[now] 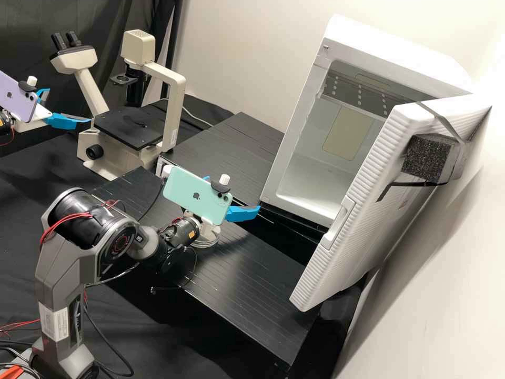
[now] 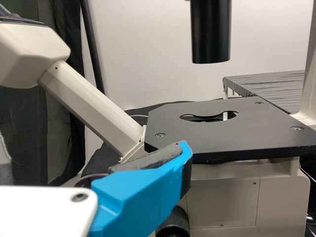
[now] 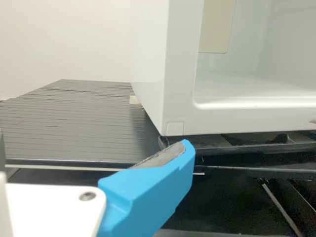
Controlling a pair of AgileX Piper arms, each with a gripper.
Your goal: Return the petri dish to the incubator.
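The white incubator point(image 1: 389, 55) stands open, left end effector point(image 1: 69, 105) and right end effector point(image 1: 233, 193) spread.

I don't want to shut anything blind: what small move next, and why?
Perhaps ease the right gripper slightly toward the incubator to check its floor: the door stands open, the gripper's fingers hang open near the front frame's lower corner, and that frame partly screens the inside.

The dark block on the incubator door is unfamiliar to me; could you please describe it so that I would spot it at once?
In the high view, find the large white incubator and its open door. High on the door's outside sits a boxy block. Unlike the pale handle below, it is speckled black, with dark straps beside it.
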